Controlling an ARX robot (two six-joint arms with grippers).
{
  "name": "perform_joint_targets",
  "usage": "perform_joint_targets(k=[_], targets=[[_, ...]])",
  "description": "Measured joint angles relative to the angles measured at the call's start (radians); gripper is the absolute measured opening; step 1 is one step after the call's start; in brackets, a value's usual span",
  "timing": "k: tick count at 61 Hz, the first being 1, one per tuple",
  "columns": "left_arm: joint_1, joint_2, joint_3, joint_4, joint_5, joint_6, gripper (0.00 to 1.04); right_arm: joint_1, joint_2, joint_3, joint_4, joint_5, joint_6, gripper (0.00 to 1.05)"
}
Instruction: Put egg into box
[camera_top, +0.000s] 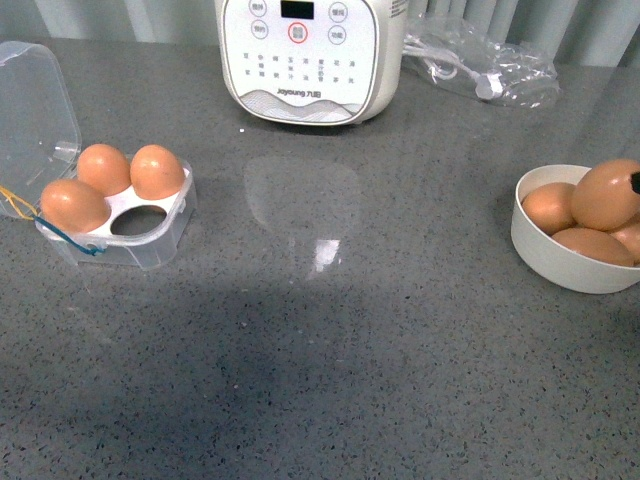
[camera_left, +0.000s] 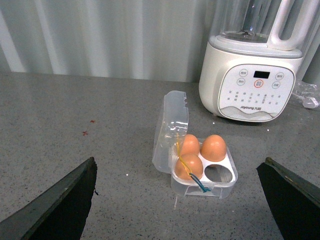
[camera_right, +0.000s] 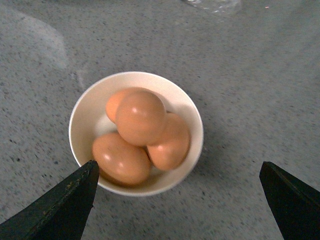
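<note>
The clear box (camera_top: 165, 238) stands open at the left of the table, lid (camera_top: 35, 100) tipped back. It holds three brown eggs, and its front right hollow (camera_top: 139, 222) is empty. It also shows in the left wrist view (camera_left: 220, 187), where my left gripper (camera_left: 178, 160) is open and empty, above and short of it. A top egg (camera_right: 141, 116) lies on the other brown eggs in a white bowl (camera_right: 80, 115). My right gripper (camera_right: 177, 163) is open and empty above the bowl's near rim. The bowl (camera_top: 540, 250) sits at the right edge of the front view.
A white Joyoung kitchen machine (camera_top: 310, 55) stands at the back centre. A crumpled clear plastic bag (camera_top: 485, 65) with a white cord lies at the back right. Grey speckled tabletop (camera_top: 330, 330) lies between box and bowl.
</note>
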Motion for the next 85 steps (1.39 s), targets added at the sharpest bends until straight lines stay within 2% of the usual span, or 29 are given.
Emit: perform_joint_targets(k=[15,36,56,59,71,85], targets=[[0.000,0.000,0.000,0.000,0.000,0.000,0.98,0.025,0.160,0.129,-0.083,0.010,0.048,0.97],[0.000,0.000,0.000,0.000,0.000,0.000,0.98,0.071,0.278,0.172,-0.052,0.045,0.057,0.97],[0.000,0.000,0.000,0.000,0.000,0.000,0.98,0.080,0.308,0.228,-0.100,0.073,0.058,0.48],[0.000,0.000,0.000,0.000,0.000,0.000,0.98,0.082,0.303,0.229,-0.104,0.078,0.058,0.44],[0.000,0.000,0.000,0.000,0.000,0.000,0.98,0.094,0.224,0.230,-0.137,0.038,0.072,0.42],[0.000,0.000,0.000,0.000,0.000,0.000,0.98,0.140,0.182,0.286,-0.126,-0.105,0.037,0.42]])
